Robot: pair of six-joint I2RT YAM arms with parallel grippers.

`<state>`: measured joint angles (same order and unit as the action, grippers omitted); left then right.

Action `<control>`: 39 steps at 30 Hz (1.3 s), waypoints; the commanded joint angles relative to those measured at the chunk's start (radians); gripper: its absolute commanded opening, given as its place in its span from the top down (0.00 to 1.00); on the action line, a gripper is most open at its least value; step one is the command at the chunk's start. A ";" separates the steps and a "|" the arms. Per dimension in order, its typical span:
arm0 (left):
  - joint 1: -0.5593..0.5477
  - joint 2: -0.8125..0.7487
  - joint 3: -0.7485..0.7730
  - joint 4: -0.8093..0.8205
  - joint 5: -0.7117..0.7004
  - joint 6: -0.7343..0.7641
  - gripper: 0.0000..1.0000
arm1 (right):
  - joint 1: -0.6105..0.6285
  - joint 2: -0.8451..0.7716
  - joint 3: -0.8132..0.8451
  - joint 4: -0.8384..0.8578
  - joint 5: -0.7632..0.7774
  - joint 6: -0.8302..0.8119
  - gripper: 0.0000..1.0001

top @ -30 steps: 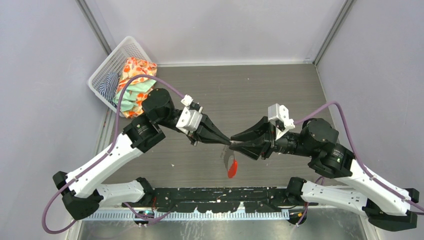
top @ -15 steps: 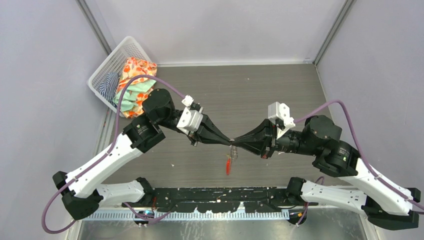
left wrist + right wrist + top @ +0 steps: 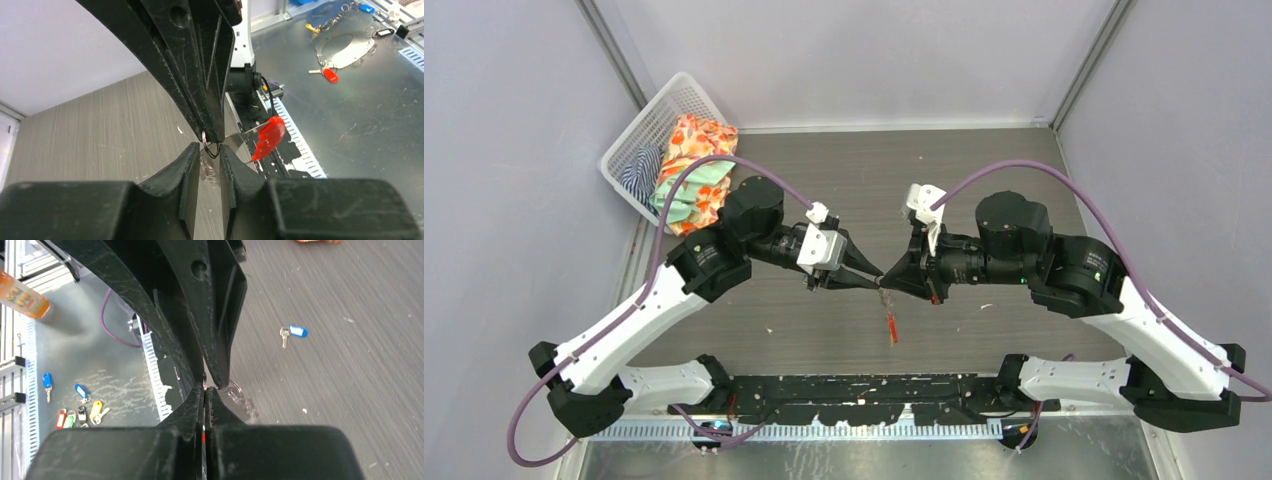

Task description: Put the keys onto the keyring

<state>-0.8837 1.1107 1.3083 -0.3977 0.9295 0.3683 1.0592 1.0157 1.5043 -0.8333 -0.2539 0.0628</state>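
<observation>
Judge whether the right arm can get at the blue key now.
Probably not: the right gripper is shut on the keyring, with the left gripper part open around it. The blue key lies uncovered on the table.

Pale lilac-grey walls [image 3: 864,50] w/ metal corner posts enclose a dark grey wood-grain tabletop [image 3: 984,180] under even, flat light, a white plastic lattice basket [image 3: 639,130] of patterned cloths [image 3: 694,165] in its far-left corner, a black rail [image 3: 874,400] along the near edge.
</observation>
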 commanded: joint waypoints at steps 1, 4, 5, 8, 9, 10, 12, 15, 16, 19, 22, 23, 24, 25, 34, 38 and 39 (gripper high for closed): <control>-0.003 0.001 0.059 -0.087 -0.006 0.062 0.79 | 0.005 0.021 0.088 -0.119 0.034 -0.006 0.99; -0.003 0.003 0.068 -0.112 -0.010 0.066 0.81 | 0.006 0.038 0.114 -0.146 0.044 -0.010 0.99; -0.003 0.002 0.067 -0.117 -0.014 0.065 0.81 | 0.006 0.043 0.121 -0.153 0.049 -0.011 0.99; -0.003 0.000 0.060 -0.122 -0.017 0.058 0.83 | 0.007 0.052 0.131 -0.163 0.049 -0.013 0.99; -0.003 0.003 0.056 -0.120 -0.016 0.053 0.83 | 0.008 0.056 0.132 -0.160 0.046 -0.013 0.99; -0.003 0.004 0.053 -0.115 -0.014 0.047 0.83 | 0.007 0.058 0.132 -0.158 0.042 -0.013 0.99; -0.003 0.010 0.044 -0.107 -0.009 0.031 0.83 | 0.009 0.064 0.134 -0.153 0.039 -0.013 0.99; -0.003 0.021 0.042 -0.095 0.007 0.003 0.75 | 0.013 0.076 0.138 -0.153 0.035 -0.015 0.99; -0.004 0.023 0.043 -0.091 0.013 -0.001 0.69 | 0.014 0.077 0.139 -0.152 0.032 -0.015 0.99; -0.004 0.031 0.043 -0.086 0.012 -0.004 0.64 | 0.017 0.083 0.141 -0.147 0.029 -0.020 0.99; -0.004 0.044 0.063 -0.112 0.024 -0.004 0.72 | 0.018 0.092 0.147 -0.148 0.028 -0.023 0.99; -0.004 0.046 0.066 -0.115 0.028 -0.006 0.76 | 0.018 0.095 0.149 -0.148 0.027 -0.025 0.99; -0.004 0.046 0.066 -0.118 0.029 -0.006 0.81 | 0.018 0.096 0.149 -0.146 0.026 -0.026 0.99; -0.004 0.047 0.065 -0.121 0.026 -0.005 0.86 | 0.018 0.099 0.149 -0.144 0.026 -0.026 0.99; -0.004 0.066 0.082 -0.247 0.034 0.100 1.00 | 0.021 0.043 0.105 -0.051 -0.033 -0.005 0.73; -0.004 0.047 0.088 -0.303 0.112 0.221 1.00 | 0.021 -0.090 0.010 0.081 -0.055 0.006 0.52; -0.004 0.040 0.087 -0.303 0.136 0.244 1.00 | 0.021 -0.123 -0.017 0.111 -0.055 0.010 0.47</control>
<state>-0.8837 1.1740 1.3556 -0.6441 0.9611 0.4835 1.0763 1.0382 1.5455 -0.9058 -0.2684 0.0593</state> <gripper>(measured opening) 0.012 0.455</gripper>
